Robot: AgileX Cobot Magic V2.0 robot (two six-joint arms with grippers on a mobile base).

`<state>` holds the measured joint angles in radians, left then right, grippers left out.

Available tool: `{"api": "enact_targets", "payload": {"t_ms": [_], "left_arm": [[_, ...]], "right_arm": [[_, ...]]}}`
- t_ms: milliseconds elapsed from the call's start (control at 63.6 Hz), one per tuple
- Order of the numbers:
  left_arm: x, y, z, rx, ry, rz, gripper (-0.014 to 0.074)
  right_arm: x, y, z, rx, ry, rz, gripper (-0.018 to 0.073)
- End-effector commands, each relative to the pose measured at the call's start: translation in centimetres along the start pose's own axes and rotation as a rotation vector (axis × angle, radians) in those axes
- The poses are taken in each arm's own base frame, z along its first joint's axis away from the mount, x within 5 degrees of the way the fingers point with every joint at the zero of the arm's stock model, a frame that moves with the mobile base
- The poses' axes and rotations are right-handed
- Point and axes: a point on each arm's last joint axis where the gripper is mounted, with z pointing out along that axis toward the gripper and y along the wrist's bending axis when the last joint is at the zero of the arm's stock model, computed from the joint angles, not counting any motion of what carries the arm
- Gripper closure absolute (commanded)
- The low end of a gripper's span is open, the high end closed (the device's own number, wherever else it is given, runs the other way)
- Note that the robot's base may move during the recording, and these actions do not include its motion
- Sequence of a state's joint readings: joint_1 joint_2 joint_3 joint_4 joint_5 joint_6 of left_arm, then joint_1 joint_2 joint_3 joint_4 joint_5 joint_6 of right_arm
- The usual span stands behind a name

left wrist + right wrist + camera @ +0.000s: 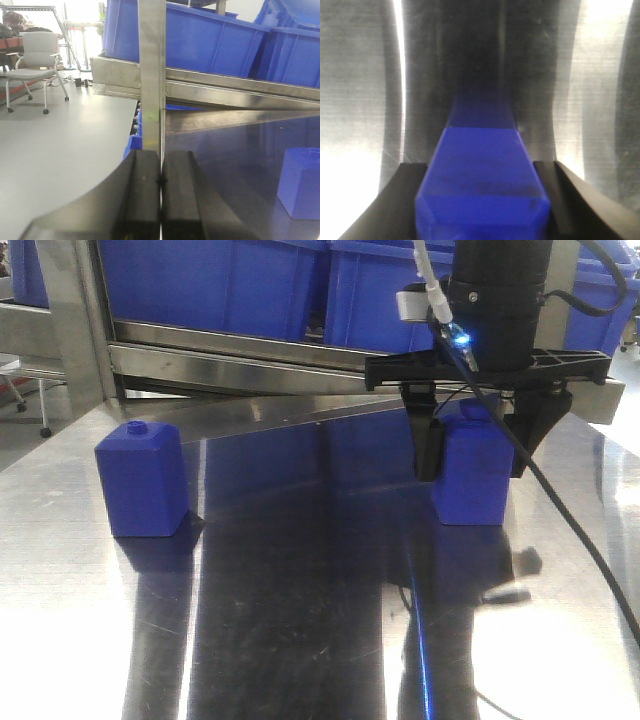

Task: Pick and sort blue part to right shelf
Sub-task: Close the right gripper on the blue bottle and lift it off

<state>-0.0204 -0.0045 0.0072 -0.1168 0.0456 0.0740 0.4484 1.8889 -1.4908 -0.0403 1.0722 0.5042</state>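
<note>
The steel table carries two blue blocks. Beyond its far edge stands the shelf, loaded with blue bins.

1. Target location. The blue part stands upright on the right half of the table, long axis vertical, with its raised cap on top. The second block, which has a small flat knob, stands well apart to the left and is not the target.
2. Arm assignment. The right gripper is the working one. The left gripper is pressed closed on nothing and held off to the left.
3. Governing relation. The right gripper hangs directly over the part. Its jaws are spread to the width of the body, one finger on the left face and one on the right, so the part lies between them and below the palm.
4. Grip state. In the right wrist view the pads sit hard against both faces. Whether they actually clamp cannot be told, and the part's base is on the table.
5. Next move, as judged. Confirm closure, then lift straight up.
</note>
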Motion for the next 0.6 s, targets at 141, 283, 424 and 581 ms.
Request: {"api": "enact_targets", "payload": {"t_ms": [141,283,424,581], "left_arm": [[-0.1,0.1,-0.1,-0.005,-0.081,-0.009,0.0461],[-0.1,0.1,-0.1,-0.005,-0.081,-0.009,0.0461],[-0.1,0.1,-0.1,-0.005,-0.081,-0.009,0.0461],[-0.1,0.1,-0.1,-0.005,-0.081,-0.009,0.0461]], "right_arm": [[0.6,-1.7,-6.9,-0.071,-0.187,-0.108,0.016],[2.3,-4.9,-7.8,-0.105,-0.252,-0.056,0.016],[4.3,-8.3,-8.1,-0.1,-0.37,-0.101,0.016],[6.9,-11.9,-8.4,-0.094,-0.515,-0.127,0.016]]}}
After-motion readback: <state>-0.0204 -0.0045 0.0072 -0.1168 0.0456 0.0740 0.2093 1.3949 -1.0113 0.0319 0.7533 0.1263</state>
